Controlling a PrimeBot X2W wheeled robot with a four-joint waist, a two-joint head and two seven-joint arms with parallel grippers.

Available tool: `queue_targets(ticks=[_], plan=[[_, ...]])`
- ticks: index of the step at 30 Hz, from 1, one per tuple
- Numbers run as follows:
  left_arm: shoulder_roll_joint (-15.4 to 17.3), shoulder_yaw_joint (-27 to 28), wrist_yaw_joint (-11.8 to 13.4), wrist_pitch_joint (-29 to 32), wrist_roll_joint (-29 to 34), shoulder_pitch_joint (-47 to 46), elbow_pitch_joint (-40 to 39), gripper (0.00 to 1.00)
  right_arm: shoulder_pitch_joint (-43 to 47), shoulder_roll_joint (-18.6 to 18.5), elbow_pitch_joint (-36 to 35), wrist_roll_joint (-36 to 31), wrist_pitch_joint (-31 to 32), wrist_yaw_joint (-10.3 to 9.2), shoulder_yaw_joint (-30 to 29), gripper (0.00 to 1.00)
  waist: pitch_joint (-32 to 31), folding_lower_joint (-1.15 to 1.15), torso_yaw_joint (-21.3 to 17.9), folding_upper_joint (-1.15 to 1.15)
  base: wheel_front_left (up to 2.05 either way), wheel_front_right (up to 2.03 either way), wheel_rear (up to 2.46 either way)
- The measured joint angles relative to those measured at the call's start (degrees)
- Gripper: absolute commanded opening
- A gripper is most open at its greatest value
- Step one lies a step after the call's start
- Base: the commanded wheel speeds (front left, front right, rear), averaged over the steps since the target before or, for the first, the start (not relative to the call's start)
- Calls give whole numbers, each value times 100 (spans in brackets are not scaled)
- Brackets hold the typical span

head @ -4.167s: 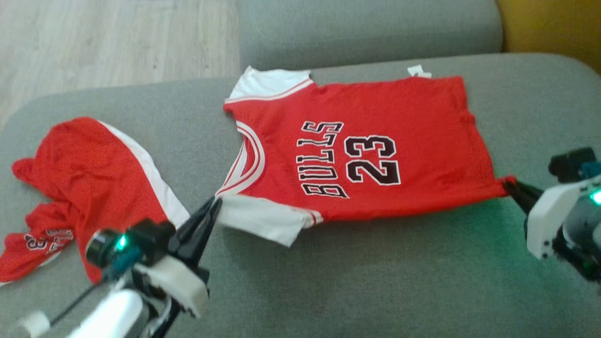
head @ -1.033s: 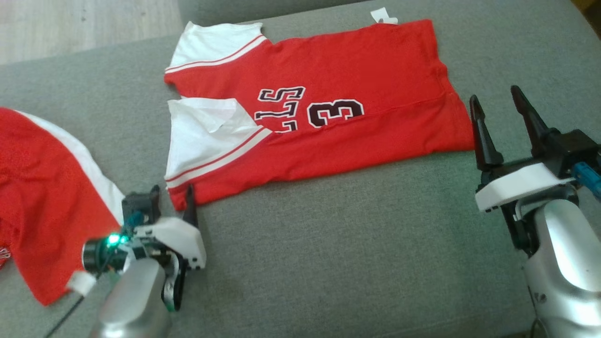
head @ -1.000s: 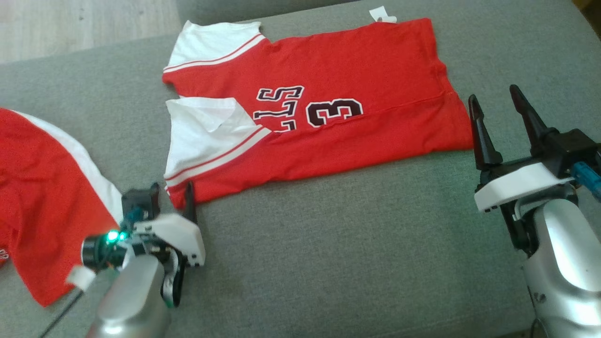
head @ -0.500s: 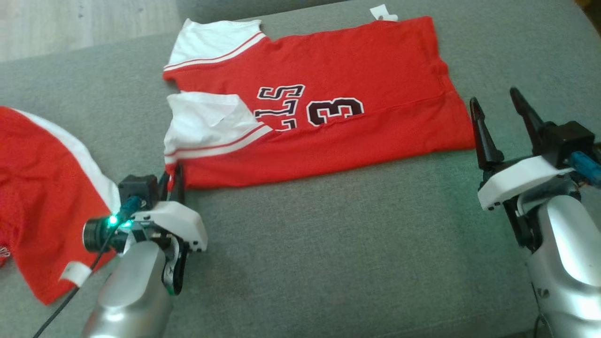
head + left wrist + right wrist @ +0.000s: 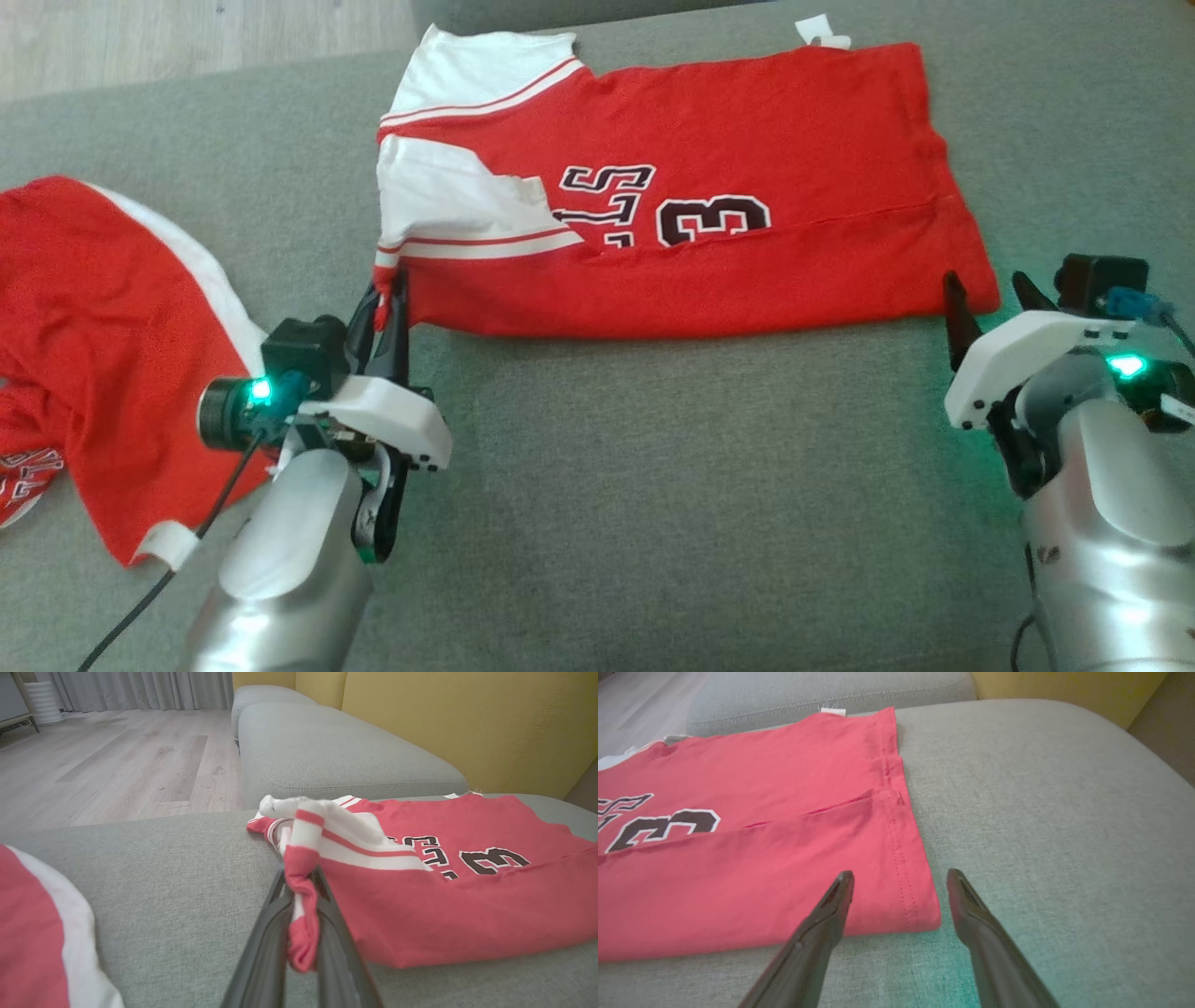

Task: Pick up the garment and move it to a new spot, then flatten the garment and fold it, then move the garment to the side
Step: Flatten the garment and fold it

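At the soft, limp jersey's eight o'clock corner the left end effector clamps cloth; the right end effector gapes at four o'clock.

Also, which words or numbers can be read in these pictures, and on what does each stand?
"3": on the red jersey, just above the fold.
"LS": same jersey, the rest of the word covered by the fold.
Print on the other red garment: too blurred to read.
White tag at the jersey's edge: too small to read.
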Motion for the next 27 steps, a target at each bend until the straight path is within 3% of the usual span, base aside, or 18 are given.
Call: queue_targets(ticks=[7, 13, 14, 15, 22, 27], plan=[[2, -143, 3, 55, 56, -3, -230, 0, -357, 88, 582, -460, 187, 0, -633, 100, 154, 0, 117, 0, 0, 0, 0], [19, -182, 11, 103, 56, -12, -369, 0, -625, 96, 902, -605, 174, 0, -810, 100, 302, 0, 200, 0, 0, 0, 0], [22, -190, 19, 103, 56, -13, -371, 0, -686, 96, 960, -603, 172, 0, -809, 85, 318, 0, 209, 0, 0, 0, 0], [26, -198, 34, 103, 56, -13, -376, 0, -740, 96, 1006, -597, 165, 0, -800, 0, 328, 0, 214, 0, 0, 0, 0], [113, -234, 44, 127, 56, -4, -391, 0, -876, 121, 1163, -590, 19, 0, -591, 0, 252, 0, 179, 0, 0, 0, 0], [145, -240, 66, 127, 44, 94, -359, 0, -886, -81, 1105, -584, -20, 0, -148, 0, 54, 0, 125, 0, 0, 0, 0]])
